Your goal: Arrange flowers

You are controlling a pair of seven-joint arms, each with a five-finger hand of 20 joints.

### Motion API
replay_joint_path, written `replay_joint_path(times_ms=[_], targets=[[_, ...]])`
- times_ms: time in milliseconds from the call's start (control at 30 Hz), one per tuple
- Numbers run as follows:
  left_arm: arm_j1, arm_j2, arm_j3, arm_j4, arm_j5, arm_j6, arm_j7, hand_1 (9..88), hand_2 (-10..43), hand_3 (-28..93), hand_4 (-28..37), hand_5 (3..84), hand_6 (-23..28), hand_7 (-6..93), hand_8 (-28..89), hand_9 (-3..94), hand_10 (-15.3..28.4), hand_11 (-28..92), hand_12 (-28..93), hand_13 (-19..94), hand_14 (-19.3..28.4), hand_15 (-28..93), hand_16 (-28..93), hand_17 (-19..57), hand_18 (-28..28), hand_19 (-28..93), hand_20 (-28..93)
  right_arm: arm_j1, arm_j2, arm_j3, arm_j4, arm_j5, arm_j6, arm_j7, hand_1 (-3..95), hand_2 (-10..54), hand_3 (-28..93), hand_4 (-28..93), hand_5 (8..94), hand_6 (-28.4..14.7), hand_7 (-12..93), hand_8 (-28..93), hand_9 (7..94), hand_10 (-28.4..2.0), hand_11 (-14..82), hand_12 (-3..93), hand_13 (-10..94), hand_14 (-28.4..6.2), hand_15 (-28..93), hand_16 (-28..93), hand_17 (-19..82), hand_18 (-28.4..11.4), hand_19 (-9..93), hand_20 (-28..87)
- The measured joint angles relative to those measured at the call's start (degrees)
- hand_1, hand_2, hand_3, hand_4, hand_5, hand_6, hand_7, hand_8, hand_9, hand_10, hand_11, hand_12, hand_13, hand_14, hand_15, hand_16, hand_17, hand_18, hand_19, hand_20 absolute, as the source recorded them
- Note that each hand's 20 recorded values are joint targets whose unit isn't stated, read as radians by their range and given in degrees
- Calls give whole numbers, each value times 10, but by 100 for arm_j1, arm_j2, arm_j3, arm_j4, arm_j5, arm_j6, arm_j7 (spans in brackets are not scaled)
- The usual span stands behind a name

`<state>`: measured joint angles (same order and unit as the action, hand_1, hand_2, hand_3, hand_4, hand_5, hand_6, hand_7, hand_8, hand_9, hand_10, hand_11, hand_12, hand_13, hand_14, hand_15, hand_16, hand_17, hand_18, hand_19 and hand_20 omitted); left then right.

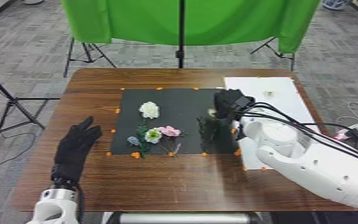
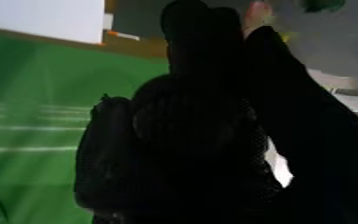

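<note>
The left hand (image 1: 76, 145) rests over the table's left side in the head view, its fingers straight and nothing in them. The right hand (image 1: 233, 102) is at the right edge of the black mat (image 1: 180, 95). Close beside it are a small pale bloom (image 1: 213, 112) and dark green leaves (image 1: 209, 131); whether it holds them is unclear. On the mat lie a white flower (image 1: 149, 109), a greenish-white flower (image 1: 153, 135), a pink flower (image 1: 169, 131) and a bluish flower (image 1: 134, 141). In the right wrist view, beyond the right hand (image 2: 198, 115), a reddish-pink bloom (image 2: 258, 12) shows.
A white sheet (image 1: 286, 102) lies along the right side of the brown table (image 1: 171, 185), with a small pale item (image 1: 268, 93) on it. Orange pieces (image 1: 136, 155) line the mat's border. A green cloth (image 1: 140, 22) hangs on stands behind the table.
</note>
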<state>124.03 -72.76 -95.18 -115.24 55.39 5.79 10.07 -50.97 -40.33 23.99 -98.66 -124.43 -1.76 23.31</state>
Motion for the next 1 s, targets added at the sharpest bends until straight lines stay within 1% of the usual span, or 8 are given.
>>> replay_joint_path(times_ms=[67, 333, 433, 500, 567, 633, 867, 1000], targets=[[4, 0, -2, -2, 0, 0, 0, 193, 39, 640, -283, 397, 37, 78, -42, 408, 125, 146, 164, 286, 163, 177, 45, -5, 133, 58, 192, -33, 28, 51, -56, 65, -122, -22, 385, -95, 640, -133, 720, -13, 149, -67, 813, -118, 236, 230, 920, -23, 549, 355, 667, -91, 932, 520], [30, 0, -13, -7, 0, -5, 0, 194, 39, 640, -283, 397, 37, 76, -42, 409, 125, 146, 163, 285, 163, 178, 44, -4, 133, 57, 192, -167, 139, 318, -351, 416, -406, -75, 324, -95, 628, -131, 697, -18, 141, -73, 788, -130, 223, 226, 902, -37, 547, 354, 645, -105, 932, 511], [30, 2, -14, -7, 0, -8, -2, 194, 39, 640, -283, 397, 38, 76, -42, 409, 125, 147, 163, 285, 164, 179, 44, -5, 133, 57, 192, -335, 118, 652, -367, 434, -214, -9, 329, -95, 631, -126, 660, -20, 131, -71, 736, -148, 181, 214, 883, -47, 554, 352, 624, -118, 932, 528], [29, 4, -14, -7, 0, -12, -6, 196, 39, 639, -283, 397, 38, 76, -41, 408, 126, 147, 163, 285, 163, 177, 43, -5, 133, 57, 192, -381, 82, 783, -287, 395, 233, 200, 327, -95, 634, -124, 602, -31, 109, -64, 679, -162, 138, 199, 866, -55, 559, 348, 607, -127, 932, 530], [29, 4, -14, -7, 0, -13, -9, 195, 39, 638, -283, 397, 38, 77, -41, 408, 126, 146, 163, 285, 163, 177, 44, -5, 133, 57, 192, -369, 2, 869, -96, 317, 720, 555, 325, -95, 634, -122, 553, -42, 89, -57, 618, -169, 105, 190, 854, -60, 559, 339, 598, -131, 932, 521], [29, 4, -14, -7, 0, -13, -10, 194, 39, 640, -283, 397, 38, 76, -42, 409, 126, 146, 163, 285, 163, 176, 44, -5, 133, 57, 192, -327, -124, 1019, 191, 259, 871, 969, 322, -95, 637, -120, 511, -41, 78, -51, 571, -178, 81, 185, 848, -63, 558, 327, 589, -134, 932, 499], [29, 4, -12, -6, 0, -14, -8, 194, 38, 639, -283, 397, 37, 78, -42, 408, 125, 146, 163, 285, 163, 176, 44, -4, 133, 56, 192, 7, -378, 1369, 1395, 396, -217, 1520, 312, -95, 633, -118, 446, -23, 63, -53, 465, -184, 49, 151, 837, -68, 545, 299, 576, -136, 928, 438], [22, 4, -9, -4, 0, -14, 1, 194, 38, 640, -283, 397, 37, 78, -42, 409, 126, 147, 163, 285, 163, 176, 44, -4, 133, 57, 192, 73, -418, 1374, 1944, 696, -309, 1542, 323, -95, 635, -123, 440, -18, 67, -53, 462, -180, 52, 144, 838, -64, 542, 291, 576, -135, 928, 420]])
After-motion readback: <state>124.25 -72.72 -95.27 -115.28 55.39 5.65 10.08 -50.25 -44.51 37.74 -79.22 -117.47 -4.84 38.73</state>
